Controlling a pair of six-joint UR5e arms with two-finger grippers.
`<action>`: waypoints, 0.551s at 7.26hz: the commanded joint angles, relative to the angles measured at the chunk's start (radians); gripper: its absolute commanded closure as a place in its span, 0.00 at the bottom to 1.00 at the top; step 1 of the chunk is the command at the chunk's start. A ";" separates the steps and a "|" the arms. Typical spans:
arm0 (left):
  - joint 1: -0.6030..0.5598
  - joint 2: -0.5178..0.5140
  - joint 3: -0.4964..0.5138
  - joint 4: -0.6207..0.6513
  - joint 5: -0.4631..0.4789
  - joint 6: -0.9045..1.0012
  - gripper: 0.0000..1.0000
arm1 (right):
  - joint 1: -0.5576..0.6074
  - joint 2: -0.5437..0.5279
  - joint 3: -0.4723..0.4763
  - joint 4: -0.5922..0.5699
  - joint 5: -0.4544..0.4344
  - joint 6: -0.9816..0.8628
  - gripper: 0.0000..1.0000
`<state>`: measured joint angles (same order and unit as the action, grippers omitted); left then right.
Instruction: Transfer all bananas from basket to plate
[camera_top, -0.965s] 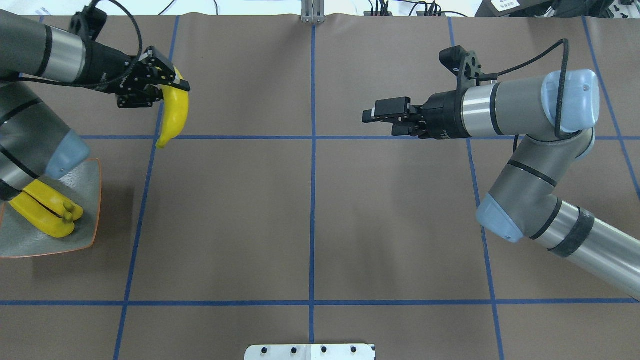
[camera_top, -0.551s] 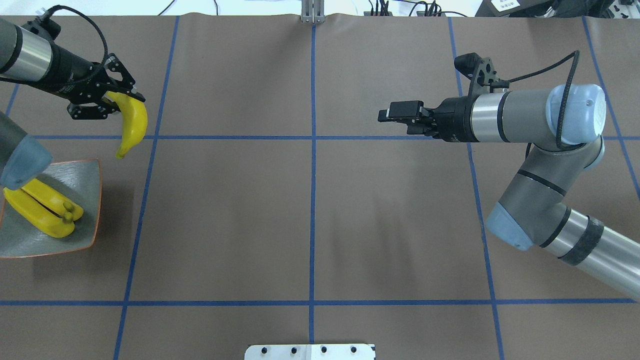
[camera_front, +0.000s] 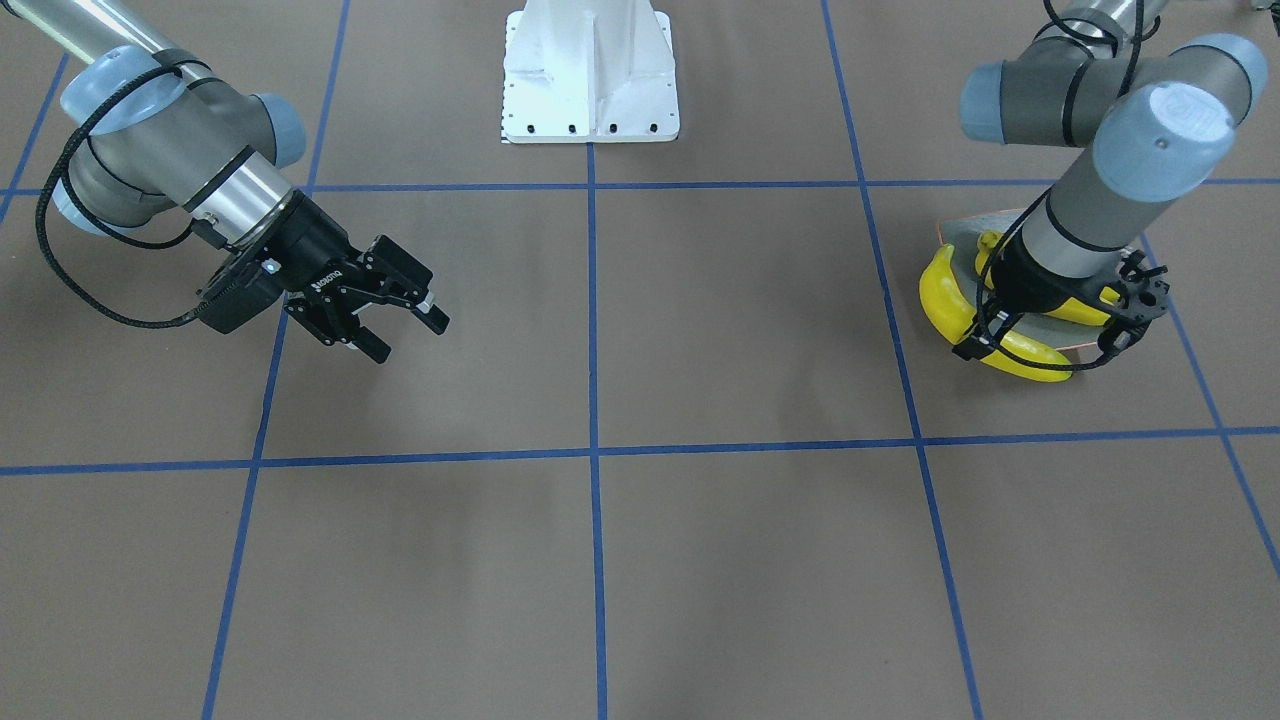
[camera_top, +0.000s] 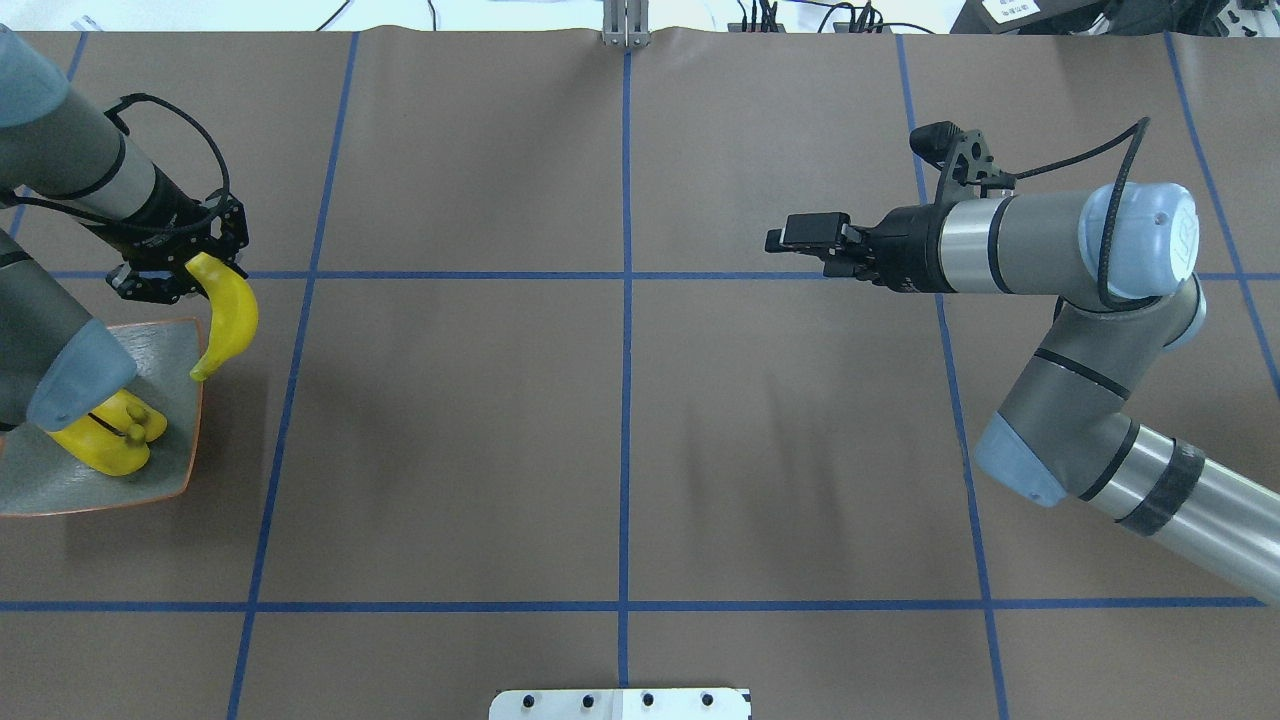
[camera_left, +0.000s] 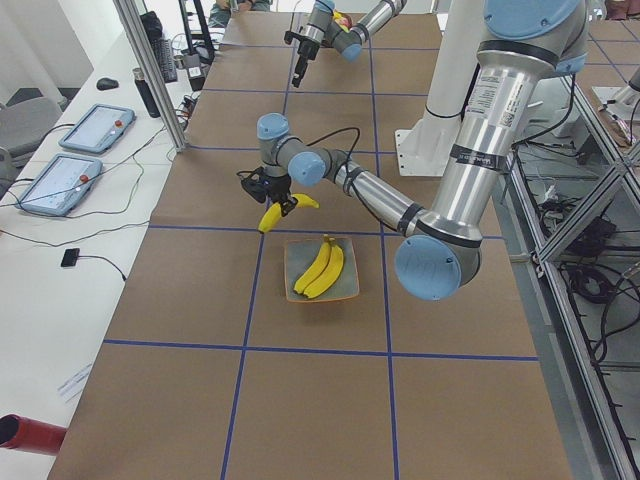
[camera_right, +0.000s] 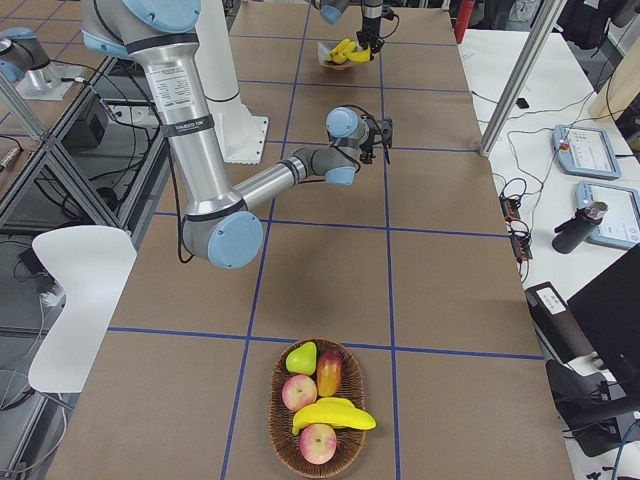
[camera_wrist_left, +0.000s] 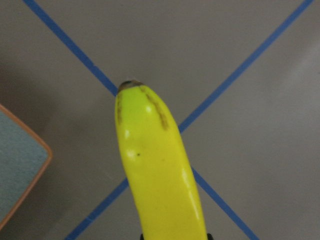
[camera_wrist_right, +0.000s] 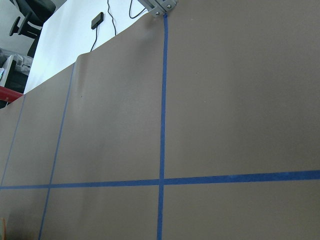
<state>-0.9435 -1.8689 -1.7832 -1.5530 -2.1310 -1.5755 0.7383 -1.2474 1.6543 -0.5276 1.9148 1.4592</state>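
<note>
Left gripper (camera_top: 188, 272) was clamped around the middle of a banana (camera_top: 229, 320) held roughly level just beside a corner of the plate (camera_top: 172, 352), apparently lined up to join the two bananas (camera_top: 112, 448) lying on the plate. Right gripper (camera_front: 400, 328), jaws apart and empty, hung well away from the plate, likely to leave room; a fourth banana (camera_right: 335, 415) lay in the basket (camera_right: 290, 455), far from the plate. White lettering on the right gripper's body was too small to read.

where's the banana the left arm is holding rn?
Far left of the overhead view: the banana is in the left gripper, just off the far right corner of the plate, near the two bananas lying on it.
</note>
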 joint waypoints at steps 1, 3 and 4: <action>0.005 0.005 0.001 0.140 0.023 0.225 1.00 | -0.005 0.002 -0.008 0.000 -0.002 0.001 0.00; 0.011 -0.001 0.037 0.189 0.023 0.232 1.00 | -0.007 0.000 -0.010 0.000 -0.002 0.000 0.00; 0.006 0.002 0.038 0.198 0.025 0.233 1.00 | -0.007 0.002 -0.008 0.000 -0.002 0.000 0.00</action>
<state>-0.9356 -1.8671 -1.7525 -1.3801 -2.1076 -1.3503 0.7322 -1.2463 1.6452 -0.5277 1.9129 1.4594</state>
